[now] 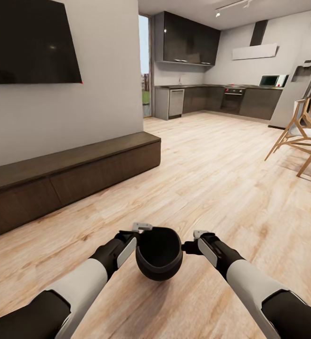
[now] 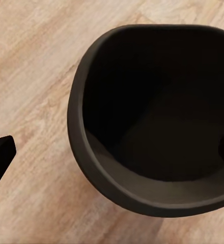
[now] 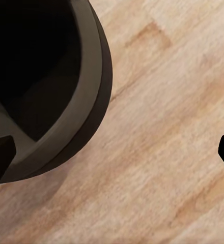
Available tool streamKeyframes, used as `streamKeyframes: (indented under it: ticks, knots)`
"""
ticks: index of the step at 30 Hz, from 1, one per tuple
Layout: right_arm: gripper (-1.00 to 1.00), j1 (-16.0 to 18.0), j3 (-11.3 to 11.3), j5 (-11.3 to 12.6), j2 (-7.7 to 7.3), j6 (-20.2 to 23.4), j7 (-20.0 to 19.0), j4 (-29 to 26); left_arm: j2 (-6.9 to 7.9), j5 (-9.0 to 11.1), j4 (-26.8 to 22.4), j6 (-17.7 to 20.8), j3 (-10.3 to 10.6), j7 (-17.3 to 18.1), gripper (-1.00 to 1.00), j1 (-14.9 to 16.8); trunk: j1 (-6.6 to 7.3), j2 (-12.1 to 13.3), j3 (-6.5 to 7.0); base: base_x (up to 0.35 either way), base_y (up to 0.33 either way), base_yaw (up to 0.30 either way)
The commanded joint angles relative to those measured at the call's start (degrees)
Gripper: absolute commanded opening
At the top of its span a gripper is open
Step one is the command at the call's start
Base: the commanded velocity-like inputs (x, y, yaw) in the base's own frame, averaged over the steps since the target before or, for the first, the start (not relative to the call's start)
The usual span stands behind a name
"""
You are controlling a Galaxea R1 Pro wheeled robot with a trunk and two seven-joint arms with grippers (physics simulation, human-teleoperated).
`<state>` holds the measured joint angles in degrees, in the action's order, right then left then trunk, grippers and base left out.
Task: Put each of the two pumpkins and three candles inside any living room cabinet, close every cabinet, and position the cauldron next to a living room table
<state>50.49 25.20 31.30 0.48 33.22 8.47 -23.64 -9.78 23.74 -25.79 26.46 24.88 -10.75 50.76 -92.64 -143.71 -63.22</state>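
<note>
I see the black cauldron (image 1: 159, 254) standing between my two arms at 6 o'clock, on the wood floor (image 1: 212, 188). The left pincer (image 2: 112, 152) is spread across its rim; the right pincer (image 3: 112, 152) is spread too, one finger beside the rim. The closed cabinet (image 1: 70, 174) runs along 9 o'clock.

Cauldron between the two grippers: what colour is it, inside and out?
Black throughout; the cauldron shows a dark matte rim and interior, best seen in the left wrist view.

No writing can be read anywhere (appliances included, too far off).
</note>
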Motion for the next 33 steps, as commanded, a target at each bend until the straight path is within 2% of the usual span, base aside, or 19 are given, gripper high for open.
streamKeyframes:
  ticks: [1, 4, 5, 8, 21, 33]
  knots:
    - [1.0, 0.04, 0.46, 0.6, -0.03, 0.16, 0.49, -0.09, 0.08, 0.63, -0.11, 0.18, 0.13, -0.5, 1.0, 0.04, 0.01, -0.02, -0.05, 0.0, 0.0, 0.0]
    - [1.0, 0.05, 0.54, 0.6, 0.02, 0.17, 0.49, -0.09, 0.24, 0.62, -0.09, 0.18, -1.42, -0.49, 1.0, 0.04, 0.01, -0.02, -0.05, 0.0, 0.0, 0.0]
    - [1.0, 0.05, 0.62, 0.6, 0.07, 0.16, 0.5, -0.09, 0.32, 0.58, -0.07, 0.12, -2.82, -0.5, 1.0, 0.04, 0.01, -0.02, -0.05, 0.0, 0.0, 0.0]
    - [1.0, 0.05, 0.69, 0.6, 0.11, 0.16, 0.5, -0.09, 0.36, 0.54, -0.06, 0.09, -3.56, -0.5, 1.0, 0.04, 0.01, -0.02, -0.05, 0.0, 0.0, 0.0]
    - [1.0, 0.05, 2.74, 0.6, 0.13, -0.08, 0.48, -0.09, 0.4, 0.5, 0.14, 0.08, -3.85, -0.49, 1.0, 0.04, 0.01, -0.02, -0.05, 0.111, 0.105, 0.004]
    - [1.0, 0.05, 2.77, 0.68, 0.14, -0.34, 0.36, -0.09, 0.37, 0.46, 0.33, 0.13, -3.55, -0.09, 1.0, 0.04, 0.01, -0.02, -0.27, 0.016, 0.015, 0.17]
